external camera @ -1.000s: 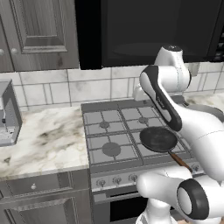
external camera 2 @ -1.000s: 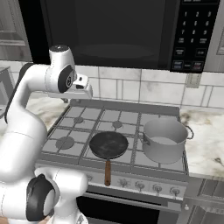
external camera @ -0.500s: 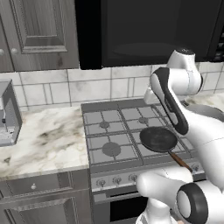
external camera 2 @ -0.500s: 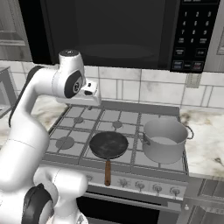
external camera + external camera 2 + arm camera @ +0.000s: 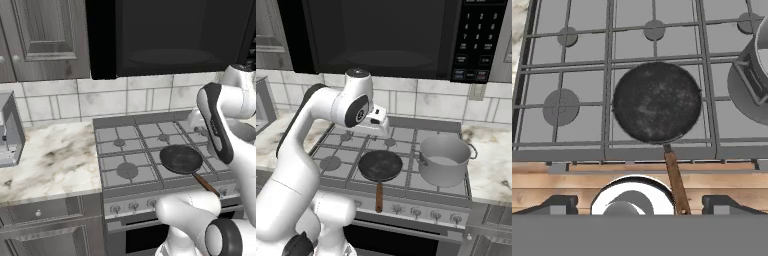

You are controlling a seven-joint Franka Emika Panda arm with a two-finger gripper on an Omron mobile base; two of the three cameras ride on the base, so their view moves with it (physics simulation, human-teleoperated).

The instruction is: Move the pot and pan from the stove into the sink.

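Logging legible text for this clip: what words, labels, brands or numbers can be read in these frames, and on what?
No text except the microwave keypad's numbers is legible in any view.
microwave keypad: rows of small pale numbers on the dark panel, such as 1 2 3 and 7 8 9.
stove: the front knobs show no readable marks.
pot and pan: no label or brand visible.

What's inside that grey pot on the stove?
The pot looks empty: a bare pale bottom shows past its rim. Its near wall hides the front part of the inside.
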